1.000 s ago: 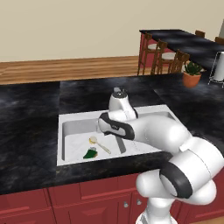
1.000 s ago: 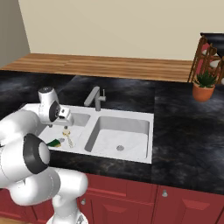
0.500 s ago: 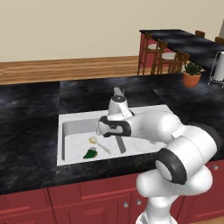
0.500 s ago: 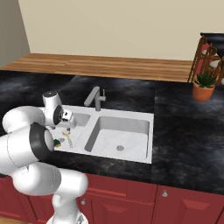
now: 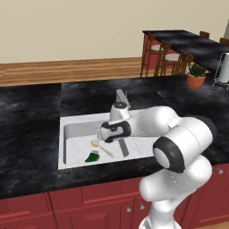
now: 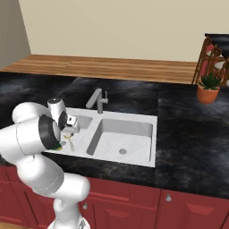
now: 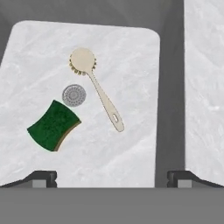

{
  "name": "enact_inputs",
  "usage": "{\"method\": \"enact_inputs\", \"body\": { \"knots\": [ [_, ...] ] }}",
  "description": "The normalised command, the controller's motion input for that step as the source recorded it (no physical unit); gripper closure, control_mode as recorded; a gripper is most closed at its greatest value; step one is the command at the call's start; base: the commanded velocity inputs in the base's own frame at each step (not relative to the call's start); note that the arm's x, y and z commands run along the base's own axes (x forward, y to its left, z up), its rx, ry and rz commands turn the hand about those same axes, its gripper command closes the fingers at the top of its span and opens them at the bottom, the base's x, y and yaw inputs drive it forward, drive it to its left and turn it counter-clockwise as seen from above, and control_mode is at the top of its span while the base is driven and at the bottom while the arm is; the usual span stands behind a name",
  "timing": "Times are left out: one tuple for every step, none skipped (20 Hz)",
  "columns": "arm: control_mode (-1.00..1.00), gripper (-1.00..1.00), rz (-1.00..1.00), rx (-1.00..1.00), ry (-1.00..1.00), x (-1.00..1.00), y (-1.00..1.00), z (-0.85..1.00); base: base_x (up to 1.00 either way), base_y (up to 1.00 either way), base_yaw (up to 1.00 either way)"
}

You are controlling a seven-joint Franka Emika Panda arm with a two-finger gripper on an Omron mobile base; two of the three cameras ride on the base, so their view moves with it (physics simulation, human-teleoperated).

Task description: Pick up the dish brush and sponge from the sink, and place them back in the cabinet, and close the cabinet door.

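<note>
Below the wide-open, empty tool (image 7: 112,177), dish brush (image 7: 97,88) beside sponge (image 7: 54,125).

A black marbled countertop (image 5: 31,112) runs across the room, glossy with pale veining. Below it sit dark red base cabinets (image 5: 67,201) with raised panels and small round silver knobs (image 5: 129,209). Behind the counter lies a wood plank floor (image 5: 67,71) in a warm brown, meeting a plain beige wall (image 5: 67,27). At the far right a potted plant (image 5: 197,75) with spiky green leaves stands in a terracotta pot on the counter. Beyond it is a second dark-topped bar counter (image 5: 188,39) with wooden bar stools (image 5: 162,57) drawn up beside it. The light is even and soft, with no hard shadows.
</note>
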Motion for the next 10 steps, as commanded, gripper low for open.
{"method": "enact_inputs", "body": {
  "knots": [
    [-1.0,-1.0,0.02,0.0,0.0,0.23,0.06,-0.27,0.0,0.0,0.0],
    [-1.0,-1.0,0.02,0.0,0.0,0.23,0.08,-0.27,0.0,0.0,0.0],
    [-1.0,-1.0,0.01,0.0,0.0,0.21,0.12,-0.29,0.0,0.0,0.0],
    [-1.0,-1.0,0.01,0.0,0.0,0.21,0.14,-0.3,0.0,0.0,0.0],
    [-1.0,-1.0,0.01,0.0,0.0,0.19,0.13,-0.29,0.0,0.0,0.0],
    [-1.0,-1.0,0.01,0.0,0.0,0.2,0.11,-0.27,0.0,0.0,0.0],
    [-1.0,-1.0,0.01,0.0,0.0,0.21,0.11,-0.27,0.0,0.0,0.0],
    [-1.0,-1.0,0.01,0.0,0.0,0.23,0.11,-0.26,0.0,0.0,0.0],
    [-1.0,-1.0,0.01,0.0,0.0,0.24,0.11,-0.25,0.0,0.0,0.0],
    [-1.0,-1.0,0.01,0.0,0.0,0.27,0.1,-0.21,0.0,0.0,0.0]
  ]
}}
